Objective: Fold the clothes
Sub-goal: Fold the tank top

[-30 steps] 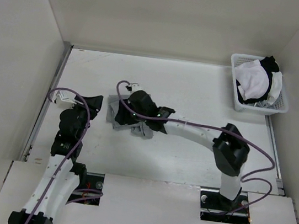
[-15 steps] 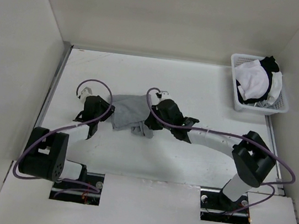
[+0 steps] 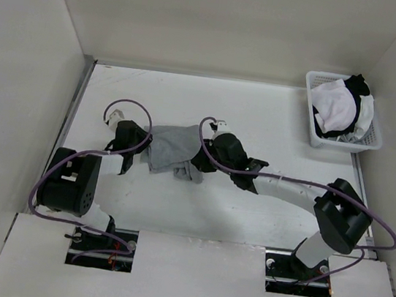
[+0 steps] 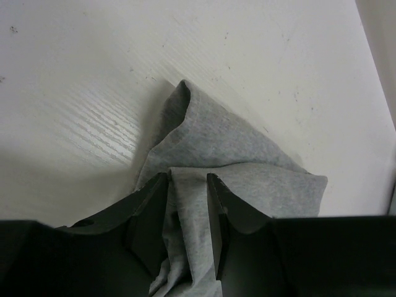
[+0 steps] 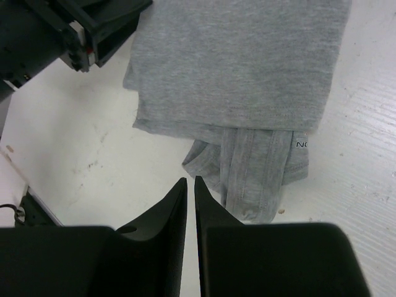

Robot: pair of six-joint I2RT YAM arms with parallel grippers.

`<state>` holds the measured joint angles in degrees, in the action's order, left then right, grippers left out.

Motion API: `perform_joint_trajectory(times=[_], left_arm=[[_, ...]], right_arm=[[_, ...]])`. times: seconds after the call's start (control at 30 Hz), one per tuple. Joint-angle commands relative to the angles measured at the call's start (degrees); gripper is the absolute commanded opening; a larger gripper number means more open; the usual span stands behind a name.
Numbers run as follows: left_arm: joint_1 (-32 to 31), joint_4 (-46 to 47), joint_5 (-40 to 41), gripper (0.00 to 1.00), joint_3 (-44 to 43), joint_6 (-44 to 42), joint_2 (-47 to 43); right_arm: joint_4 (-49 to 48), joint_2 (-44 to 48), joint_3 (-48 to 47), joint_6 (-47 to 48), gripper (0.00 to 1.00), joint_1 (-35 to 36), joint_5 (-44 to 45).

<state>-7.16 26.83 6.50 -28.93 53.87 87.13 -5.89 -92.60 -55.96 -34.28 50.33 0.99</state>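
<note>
Grey T-shirt (image 3: 174,147) lies part-folded mid-table (image 3: 275,122), between the two arms.
Soft thin knit, light and limp. It likely sags and bunches when lifted, holds no crease by itself and slides easily on the smooth top. Mostly a flat rectangle, with a bunched part poking out at the near edge. The left gripper (image 4: 187,204) is closing on a pinched ridge of fabric at the shirt's left side. The right gripper (image 5: 190,204) has its fingers almost together with nothing between them, tips just short of the bunched part. Best hold: pinch a layered edge or corner, not the loose bunch, with one grip at each end to keep it flat.
</note>
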Motion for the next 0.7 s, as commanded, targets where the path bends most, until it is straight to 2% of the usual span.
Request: perform_joint_trajectory(times=[0.0, 0.13, 0.27, 0.37, 0.67], left_arm=[[0.3, 3.9, 0.5, 0.29, -2.4, -0.9, 0.7], [0.6, 3.8, 1.1, 0.25, -3.0, -0.7, 1.4], [0.5, 4.0, 1.1, 0.12, -4.6, -0.8, 3.4], [0.1, 4.4, 0.6, 0.07, -5.1, -0.9, 3.7], [-0.7, 0.3, 0.5, 0.04, -4.6, -0.6, -9.6]], right_arm=[[-4.0, 2.5, 0.9, 0.3, 0.14, 0.2, -0.6], [-4.5, 2.5, 1.2, 0.0, 0.14, 0.1, -0.7], [-4.7, 2.8, 1.6, -0.1, 0.14, 0.1, -0.7], [-4.7, 4.3, 2.5, -0.1, 0.14, 0.0, -0.6], [-4.6, 8.3, 4.2, 0.4, 0.15, -1.5, -0.7]])
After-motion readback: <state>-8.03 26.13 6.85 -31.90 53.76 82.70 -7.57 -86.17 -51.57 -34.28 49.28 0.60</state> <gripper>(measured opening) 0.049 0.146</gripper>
